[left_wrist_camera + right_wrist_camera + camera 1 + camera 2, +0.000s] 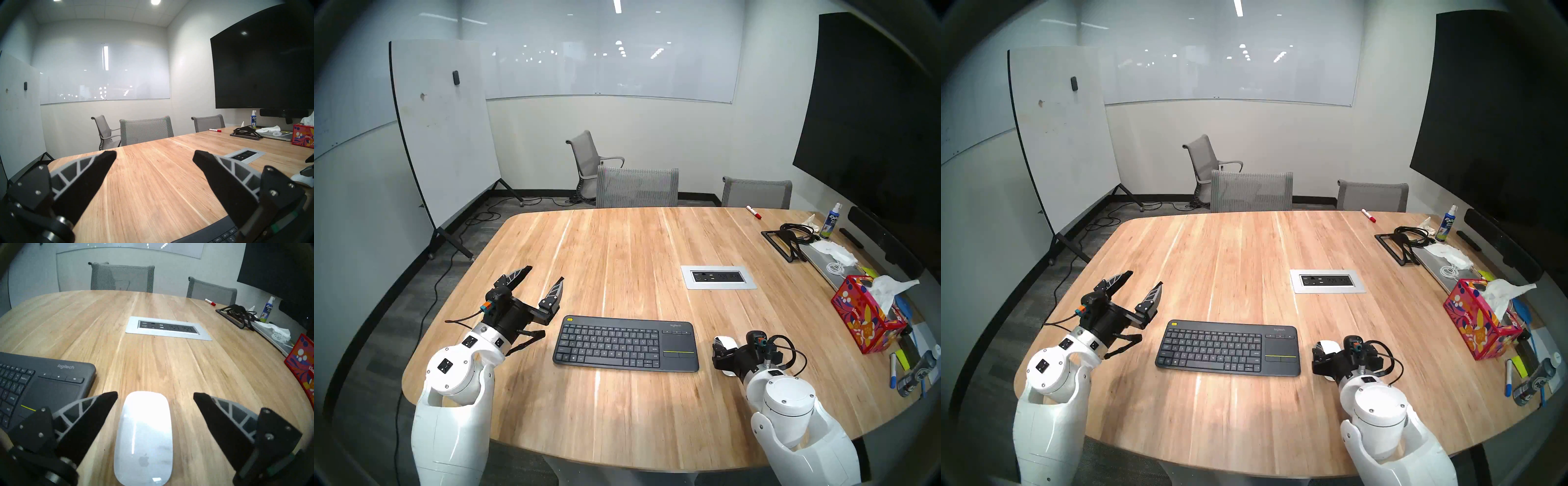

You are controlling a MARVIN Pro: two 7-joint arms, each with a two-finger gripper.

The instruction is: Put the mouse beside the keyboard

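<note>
Fingers, right (155,395): spread wide, either side of the mouse (144,434), not touching it
Fingers, left (544,275): spread, empty
Mouse: on table (636,244), beside keyboard (626,342)

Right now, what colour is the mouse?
Glossy white mouse, with a grey logo; clearest in the right wrist view.

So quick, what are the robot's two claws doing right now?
Left claw: open, holding nothing.
Right claw: open, straddling the mouse, not gripping it.

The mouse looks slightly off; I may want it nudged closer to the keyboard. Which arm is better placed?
Right. The right gripper is open astride the mouse by the keyboard touchpad end; the left gripper is beyond its far end.
</note>
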